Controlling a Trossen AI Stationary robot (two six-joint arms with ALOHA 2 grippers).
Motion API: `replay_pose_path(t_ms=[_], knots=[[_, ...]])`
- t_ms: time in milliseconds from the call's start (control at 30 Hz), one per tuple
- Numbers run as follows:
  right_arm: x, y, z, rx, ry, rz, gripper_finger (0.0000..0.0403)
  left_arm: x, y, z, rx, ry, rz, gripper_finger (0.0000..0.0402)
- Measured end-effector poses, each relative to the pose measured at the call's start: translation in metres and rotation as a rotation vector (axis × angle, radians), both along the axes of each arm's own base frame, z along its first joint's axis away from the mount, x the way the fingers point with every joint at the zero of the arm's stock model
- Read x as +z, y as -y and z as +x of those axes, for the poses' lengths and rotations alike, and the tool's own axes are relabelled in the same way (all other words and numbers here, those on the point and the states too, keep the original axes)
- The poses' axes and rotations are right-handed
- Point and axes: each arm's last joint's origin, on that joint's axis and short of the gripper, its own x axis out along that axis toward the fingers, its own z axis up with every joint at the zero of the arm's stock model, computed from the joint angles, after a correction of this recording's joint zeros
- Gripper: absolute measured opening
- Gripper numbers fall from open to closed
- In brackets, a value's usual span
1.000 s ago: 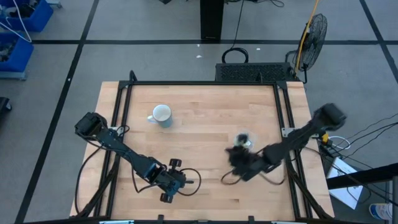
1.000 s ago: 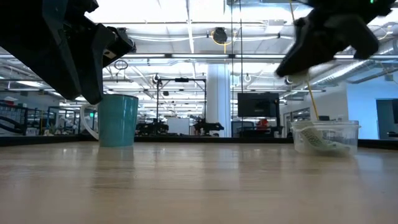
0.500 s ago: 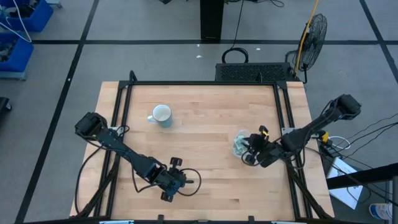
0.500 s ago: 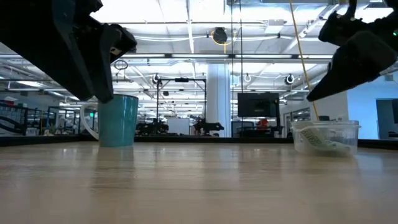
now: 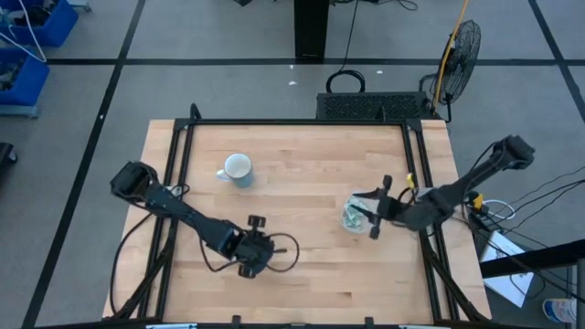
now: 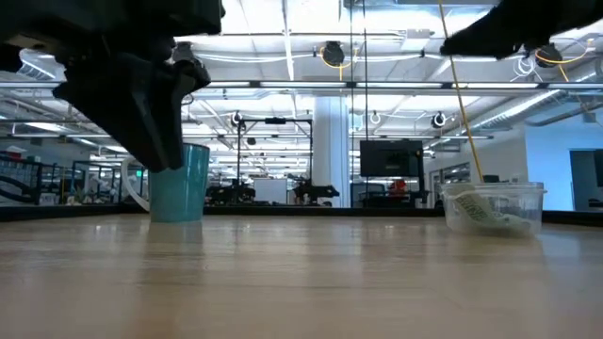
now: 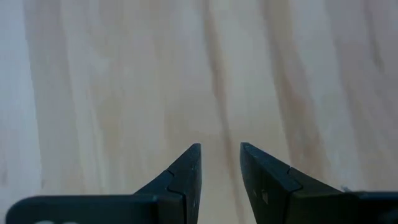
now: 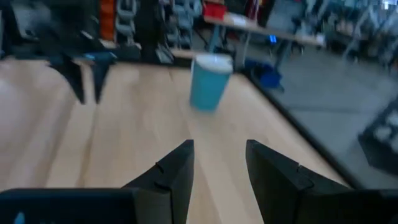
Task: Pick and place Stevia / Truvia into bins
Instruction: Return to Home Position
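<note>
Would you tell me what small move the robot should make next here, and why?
Probably draw the right hand back from the clear tub toward its rest pose. The sweetener packets lie inside the tub, and no packet shows on the wooden table. The right hand is open and empty, as is the left hand over bare wood, so nothing seems left to pick.

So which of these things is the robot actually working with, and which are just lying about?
Job: Stevia packets, piled inside the clear plastic tub; right gripper, raised beside the tub; left gripper, over bare table.
Lying about: teal mug; floor fan, beyond the table.
</note>
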Motion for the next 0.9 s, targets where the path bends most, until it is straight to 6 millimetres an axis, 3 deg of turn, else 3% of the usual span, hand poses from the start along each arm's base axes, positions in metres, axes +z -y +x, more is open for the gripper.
replay_pose_path(t_ms=[200,367,500,667,800,900], knots=[[0.016,0.006,-0.013,0.014,0.077,0.03,0.0141,0.02,-0.025,-0.015,0.153,-0.092,-0.032,0.0118],[0.019,0.009,-0.017,0.013,0.099,0.051,0.0141,0.064,-0.042,-0.032,0.167,0.044,-0.051,0.0118],[0.018,0.012,-0.022,0.005,0.084,0.082,0.0141,0.101,-0.053,-0.057,0.136,0.154,-0.097,0.0118],[0.018,0.014,-0.032,0.175,0.039,0.172,0.0141,0.14,-0.072,-0.097,0.165,0.321,-0.13,0.0118],[0.024,0.013,-0.04,0.355,0.051,0.251,0.0141,0.148,-0.087,-0.13,0.187,0.426,-0.178,0.0118],[0.024,0.014,-0.045,0.41,0.032,0.262,0.0141,0.14,-0.096,-0.151,0.182,0.529,-0.239,0.0118]])
